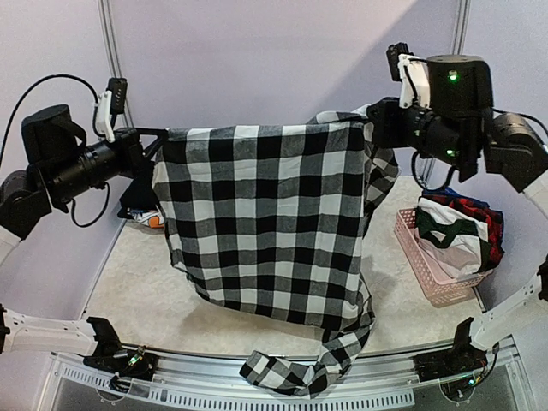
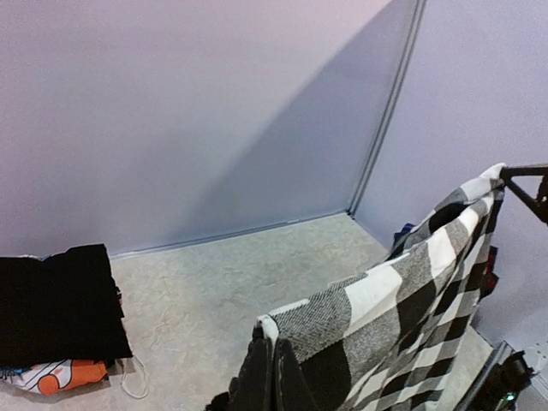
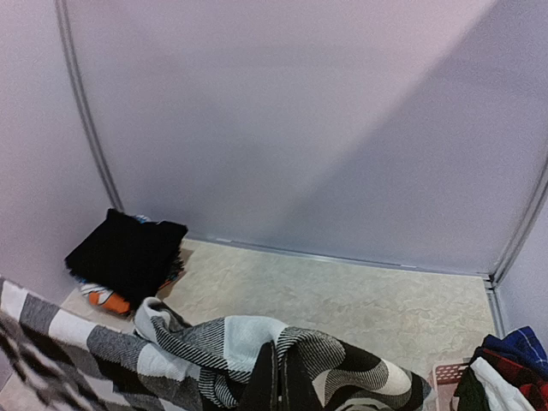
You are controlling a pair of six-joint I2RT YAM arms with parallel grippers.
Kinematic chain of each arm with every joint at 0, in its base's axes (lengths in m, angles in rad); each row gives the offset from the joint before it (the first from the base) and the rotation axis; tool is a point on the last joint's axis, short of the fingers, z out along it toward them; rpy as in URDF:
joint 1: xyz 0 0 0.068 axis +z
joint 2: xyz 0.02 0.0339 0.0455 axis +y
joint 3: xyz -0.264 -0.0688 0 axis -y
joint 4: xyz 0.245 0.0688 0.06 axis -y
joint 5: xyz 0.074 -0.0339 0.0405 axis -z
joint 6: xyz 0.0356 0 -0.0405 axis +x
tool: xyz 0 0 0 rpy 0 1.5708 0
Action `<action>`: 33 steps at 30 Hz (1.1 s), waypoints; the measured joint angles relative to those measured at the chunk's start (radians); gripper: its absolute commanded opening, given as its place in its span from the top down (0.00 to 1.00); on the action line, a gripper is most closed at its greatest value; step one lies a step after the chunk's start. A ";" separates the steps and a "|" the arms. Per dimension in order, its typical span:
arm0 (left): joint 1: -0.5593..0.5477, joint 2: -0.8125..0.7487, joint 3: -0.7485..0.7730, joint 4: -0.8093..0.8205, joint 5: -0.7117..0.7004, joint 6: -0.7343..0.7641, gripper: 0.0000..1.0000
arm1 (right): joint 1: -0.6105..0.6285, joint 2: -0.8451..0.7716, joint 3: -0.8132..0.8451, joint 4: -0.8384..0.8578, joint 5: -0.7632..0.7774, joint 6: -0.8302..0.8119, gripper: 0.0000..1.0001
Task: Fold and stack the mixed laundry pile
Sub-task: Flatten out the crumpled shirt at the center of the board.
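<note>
A black-and-white checked garment hangs spread wide above the table, stretched between both arms. My left gripper is shut on its upper left corner; in the left wrist view the fingers pinch the cloth's white edge. My right gripper is shut on the upper right corner, where the cloth bunches around it. One sleeve trails over the table's near edge. A folded stack with a black garment on top and an orange printed piece under it lies at the far left.
A pink perforated basket at the right holds more laundry, with white, green, red and navy pieces. Pale walls enclose the table at the back and both sides. The arm bases sit at the near edge.
</note>
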 measured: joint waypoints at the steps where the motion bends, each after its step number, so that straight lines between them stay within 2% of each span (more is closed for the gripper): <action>1: 0.000 0.005 -0.029 0.020 -0.024 0.003 1.00 | -0.003 0.018 -0.014 0.039 0.040 -0.020 1.00; 4: 0.015 0.055 -0.098 0.061 -0.090 0.006 1.00 | -0.063 0.106 -0.040 0.157 0.099 -0.071 1.00; 8: 0.101 0.220 -0.129 0.134 -0.114 0.005 1.00 | -0.229 0.284 -0.008 0.278 0.087 -0.082 0.98; 9: 0.133 0.278 -0.127 0.159 -0.113 0.002 0.99 | -0.269 0.345 0.023 0.307 0.079 -0.085 0.79; 10: 0.171 0.346 -0.115 0.180 -0.108 -0.002 0.95 | -0.306 0.410 0.062 0.332 0.065 -0.089 0.52; 11: 0.197 0.402 -0.101 0.197 -0.100 -0.008 0.81 | -0.331 0.465 0.101 0.348 0.045 -0.087 0.21; 12: 0.230 0.474 -0.071 0.202 -0.090 -0.017 0.58 | -0.362 0.541 0.170 0.348 0.018 -0.091 0.04; 13: 0.266 0.554 -0.019 0.195 -0.077 -0.023 0.35 | -0.395 0.628 0.266 0.332 -0.019 -0.090 0.02; 14: 0.293 0.626 0.033 0.188 -0.068 -0.024 0.06 | -0.424 0.716 0.383 0.299 -0.057 -0.087 0.01; 15: 0.329 0.717 0.106 0.181 -0.051 -0.033 0.01 | -0.458 0.833 0.555 0.237 -0.097 -0.075 0.01; 17: 0.373 0.827 0.167 0.195 -0.019 -0.037 0.00 | -0.501 0.968 0.730 0.174 -0.153 -0.054 0.01; 18: 0.387 0.850 0.163 0.196 -0.009 -0.038 0.00 | -0.520 0.998 0.737 0.152 -0.179 -0.042 0.01; 24: 0.389 0.814 0.056 0.167 0.028 -0.043 0.00 | -0.553 0.901 0.250 0.161 -0.291 -0.008 0.01; 28: 0.367 0.676 -0.045 0.158 0.036 -0.045 0.02 | -0.535 0.788 0.106 0.134 -0.343 0.012 0.01; 33: 0.273 0.492 -0.223 0.145 0.010 -0.070 0.07 | -0.522 0.488 -0.093 0.163 -0.391 0.047 0.01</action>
